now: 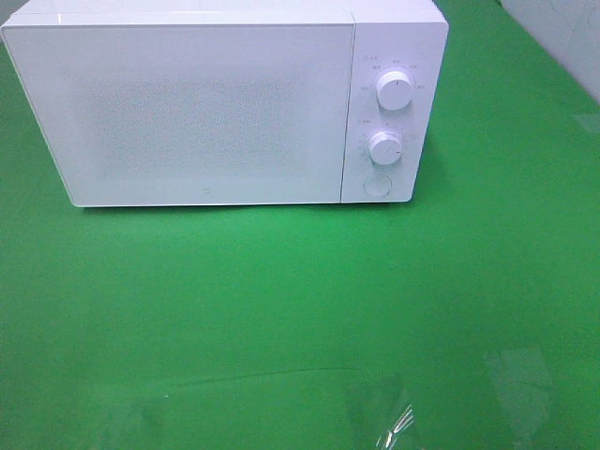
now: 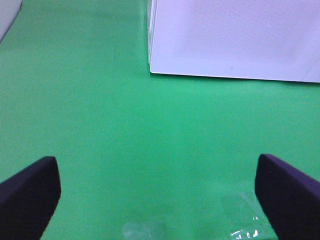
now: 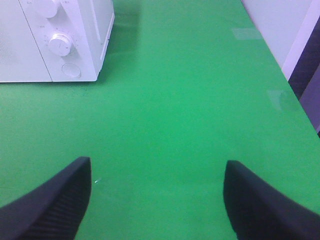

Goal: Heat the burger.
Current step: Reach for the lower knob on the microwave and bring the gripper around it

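Note:
The burger is out of view in all three views. A white microwave [image 1: 216,103] stands at the back of the green table with its door shut; it has two round dials [image 1: 396,92] and a round button [image 1: 377,185] on its right panel. Its lower front corner [image 2: 225,45] shows in the left wrist view, and its dial side [image 3: 60,42] in the right wrist view. My left gripper [image 2: 157,200] is open over bare green cloth, with nothing between its dark fingers [image 2: 30,192]. Farther right, my right gripper [image 3: 157,200] hangs open and holds nothing. Neither gripper appears in the exterior high view.
The green cloth [image 1: 300,309] covers the table in front of the microwave. Bits of clear tape or film [image 1: 398,427] glint near the front edge. The table's right edge [image 3: 295,90] runs beside a pale wall.

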Tool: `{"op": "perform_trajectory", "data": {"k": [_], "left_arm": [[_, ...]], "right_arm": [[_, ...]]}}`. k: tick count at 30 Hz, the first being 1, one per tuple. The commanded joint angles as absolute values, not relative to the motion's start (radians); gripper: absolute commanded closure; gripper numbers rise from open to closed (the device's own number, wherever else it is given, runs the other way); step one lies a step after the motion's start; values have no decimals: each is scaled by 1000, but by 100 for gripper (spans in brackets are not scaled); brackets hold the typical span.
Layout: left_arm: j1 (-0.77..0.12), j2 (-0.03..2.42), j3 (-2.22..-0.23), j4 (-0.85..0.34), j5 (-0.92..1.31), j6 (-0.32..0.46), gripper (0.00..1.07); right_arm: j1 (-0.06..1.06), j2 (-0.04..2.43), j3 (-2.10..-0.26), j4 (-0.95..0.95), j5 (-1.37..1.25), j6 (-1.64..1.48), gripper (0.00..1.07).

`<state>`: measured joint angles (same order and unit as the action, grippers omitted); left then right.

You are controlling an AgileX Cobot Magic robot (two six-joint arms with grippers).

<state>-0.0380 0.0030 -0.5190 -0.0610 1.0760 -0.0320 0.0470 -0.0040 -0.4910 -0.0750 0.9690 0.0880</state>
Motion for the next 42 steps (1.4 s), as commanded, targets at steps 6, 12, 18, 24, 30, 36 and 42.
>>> {"op": "perform_trajectory", "data": {"k": [6,12,18,24,30,36,42], "left_arm": [[-35,-27,-516,-64,1067,-33,8],[-35,-27,-516,-64,1067,-33,8],[-35,-27,-516,-64,1067,-33,8],[-35,-27,-516,-64,1067,-33,8],[-35,-27,-516,-64,1067,-33,8],[-35,-27,-516,-64,1067,-33,8],[-35,-27,-516,-64,1067,-33,8]], "right_arm": [[38,-29,-488,-74,960,90,36],[38,-29,-488,-74,960,90,36],[38,-29,-488,-74,960,90,36],[38,-29,-488,-74,960,90,36],[38,-29,-488,-74,960,90,36],[38,-29,-488,-74,960,90,36],[38,-29,-488,-74,960,90,36]]}}
